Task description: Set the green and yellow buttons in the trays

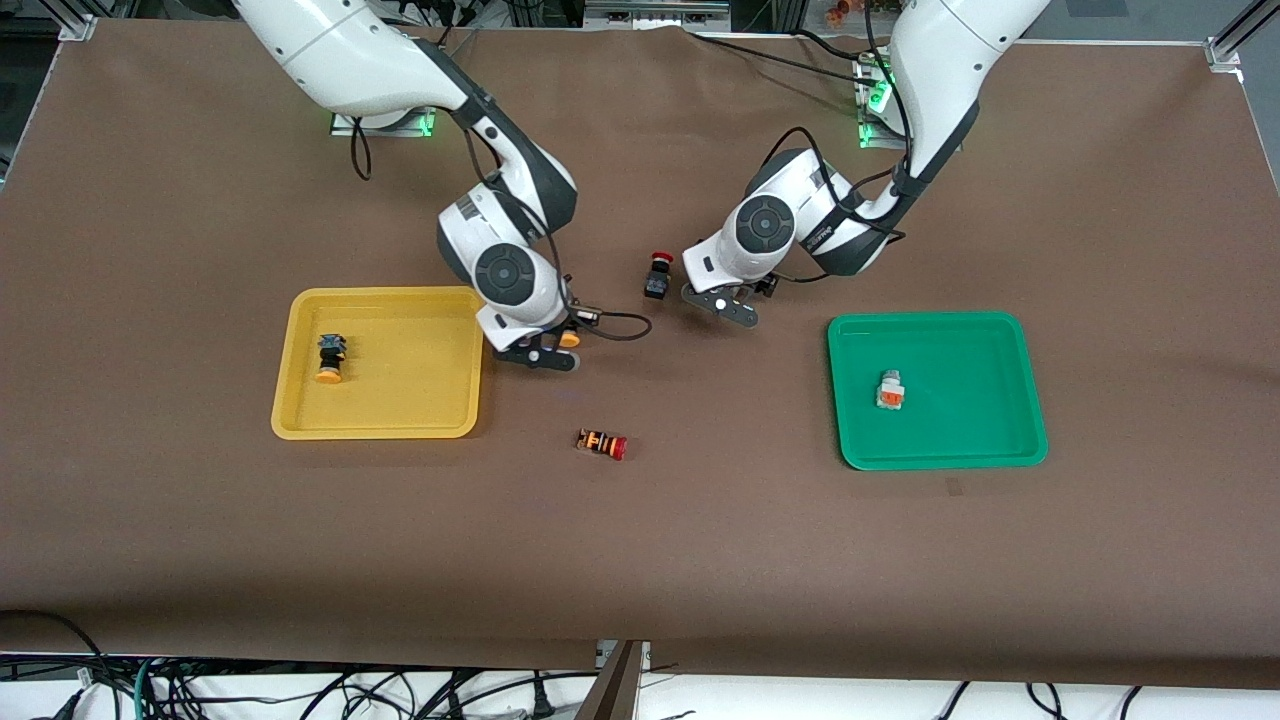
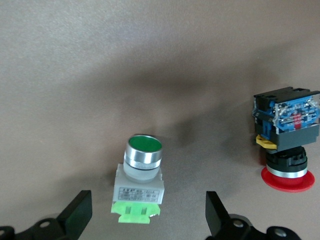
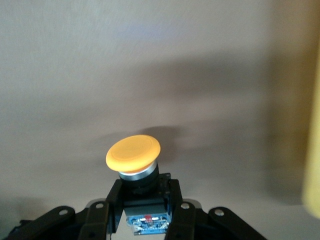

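My right gripper (image 1: 540, 357) is shut on a black-bodied button with an orange-yellow cap (image 1: 568, 339), just above the table beside the yellow tray (image 1: 300, 420). In the right wrist view the fingers (image 3: 112, 202) clamp its body below the cap (image 3: 133, 152). A second yellow-capped button (image 1: 329, 359) lies in the yellow tray. My left gripper (image 1: 725, 308) is open, low over the white-bodied green-capped button (image 2: 140, 175), which sits between its fingers (image 2: 77, 217); the hand hides it in the front view. A white orange-faced button (image 1: 890, 390) lies in the green tray (image 1: 1010, 450).
A black button with a red cap (image 1: 657, 275) stands beside the left gripper, toward the right arm's end; it also shows in the left wrist view (image 2: 286, 137). An orange-and-black striped red-capped button (image 1: 602, 443) lies nearer the camera between the trays. The yellow tray's edge (image 3: 312, 150) shows in the right wrist view.
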